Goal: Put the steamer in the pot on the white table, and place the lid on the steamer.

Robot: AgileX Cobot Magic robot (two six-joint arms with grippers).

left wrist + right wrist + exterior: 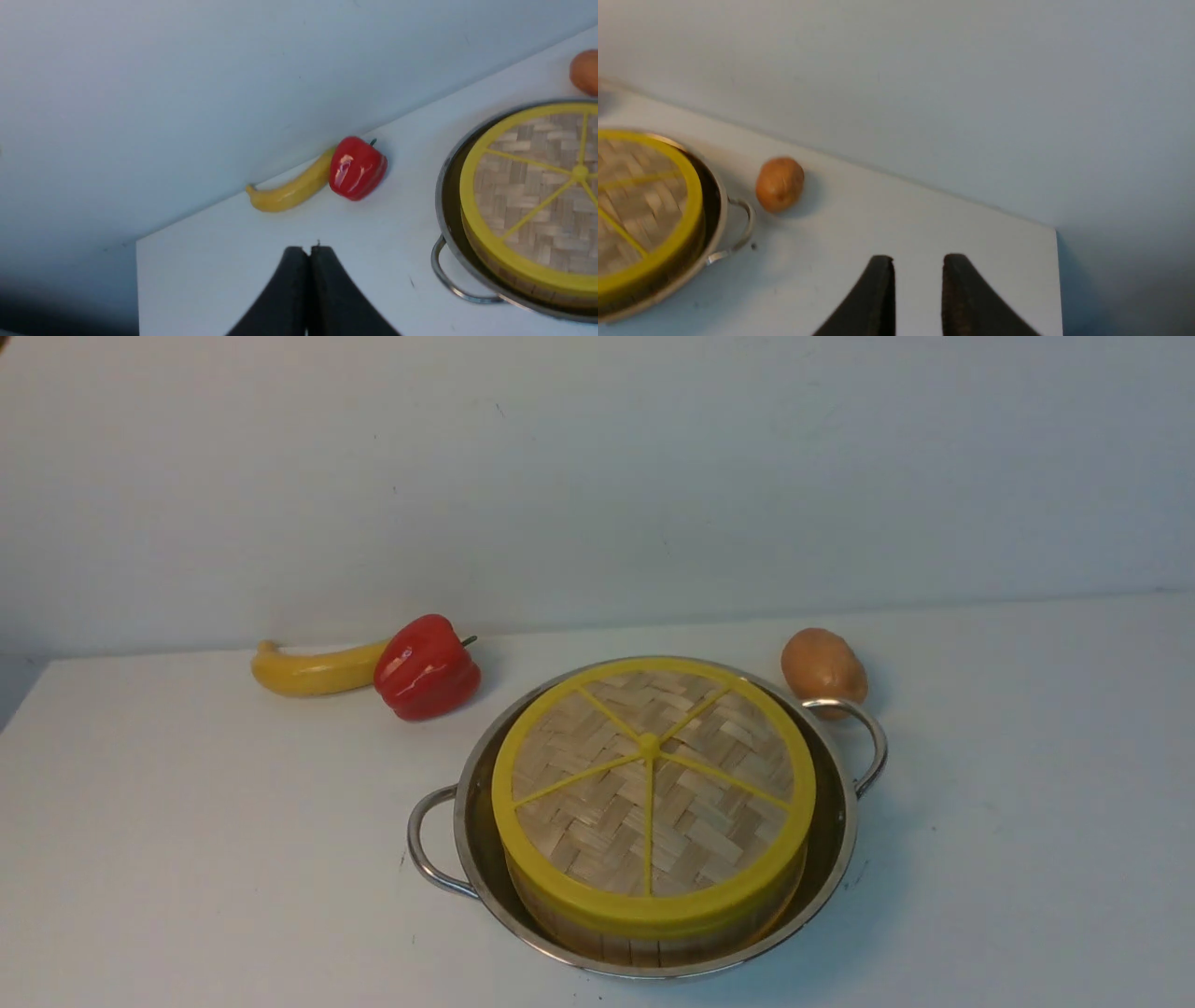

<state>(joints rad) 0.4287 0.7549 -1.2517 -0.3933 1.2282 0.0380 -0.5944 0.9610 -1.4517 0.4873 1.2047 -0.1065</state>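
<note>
pot: shiny steel pan (478, 845) sits flat on the white table (187, 859), centre and near in the front view. It has two wire loop handles, one near-left and one far-right.
steamer: bamboo basket (644, 947) stands upright inside the pot. Only its slatted side wall shows under the lid, with bare pot wall visible around it.
lid: woven disc (653, 784) lies flat on top of the steamer, yellow rim lined up over the basket's rim, spokes meeting at the centre hub. It hides what is inside the steamer.
left gripper: black fingers (308, 249) are clenched together with nothing between them. It is above bare table to the left of the pot, apart from it.
right gripper: its fingers (918, 261) are parted by a narrow gap and grasp nothing. It is above bare table to the right of the pot, apart from it.
banana: yellow (313, 670), far left by the wall (597, 476), one end against the red pepper (427, 667).
potato: brown (822, 667), just beside the pot's far-right handle.
</note>
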